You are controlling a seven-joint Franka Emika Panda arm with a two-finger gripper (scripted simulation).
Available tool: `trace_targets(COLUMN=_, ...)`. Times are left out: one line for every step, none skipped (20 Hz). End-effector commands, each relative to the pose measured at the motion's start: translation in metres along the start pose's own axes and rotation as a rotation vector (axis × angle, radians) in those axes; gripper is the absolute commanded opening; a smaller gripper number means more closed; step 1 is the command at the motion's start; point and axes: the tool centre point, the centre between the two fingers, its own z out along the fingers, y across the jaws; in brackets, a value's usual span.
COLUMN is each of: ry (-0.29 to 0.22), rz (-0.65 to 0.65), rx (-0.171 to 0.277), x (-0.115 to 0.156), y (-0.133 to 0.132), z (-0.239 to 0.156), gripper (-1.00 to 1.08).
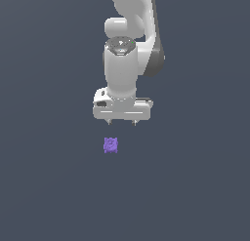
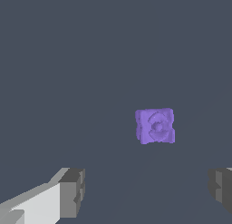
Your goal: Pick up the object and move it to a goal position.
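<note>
One small purple object [image 1: 111,145] lies alone on the flat dark grey floor [image 1: 44,186], a knobbly cube with a ring-like pattern on its upper face [image 2: 155,125]. It rests untouched, apart from the arm. Above it, slightly toward the exterior view's right, hangs the white gripper [image 1: 122,122], pointing straight down. Its fingers [image 2: 72,192] are spread wide, holding nothing, and the object sits clear of both.
</note>
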Motion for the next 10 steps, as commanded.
trace_targets(ry=0.0, rz=0.0, rx=0.0, x=0.0, y=0.0, z=0.0, gripper=1.0)
trace_targets(ry=0.0, rz=0.0, rx=0.0, x=0.0, y=0.0, z=0.0, gripper=1.0)
trace_targets(ry=0.0, rz=-0.001, rx=0.0, x=0.0, y=0.001, z=-0.001, gripper=1.0)
trace_targets(ry=0.001, rz=-0.001, rx=0.0, x=0.0, y=0.002, z=-0.002, gripper=1.0)
trace_targets(ry=0.001, rz=-0.002, rx=-0.001, x=0.001, y=0.004, z=-0.004, gripper=1.0)
trace_targets(ry=0.002, rz=-0.004, rx=-0.001, x=0.001, y=0.006, z=-0.006, gripper=1.0)
trace_targets(ry=0.002, rz=-0.005, rx=-0.002, x=0.002, y=0.008, z=-0.008, gripper=1.0)
trace_targets(ry=0.003, rz=-0.006, rx=-0.002, x=0.002, y=0.009, z=-0.01, gripper=1.0)
trace_targets(ry=0.003, rz=-0.007, rx=-0.002, x=0.002, y=0.01, z=-0.011, gripper=1.0)
trace_targets(ry=0.003, rz=-0.008, rx=-0.002, x=0.002, y=0.011, z=-0.012, gripper=1.0)
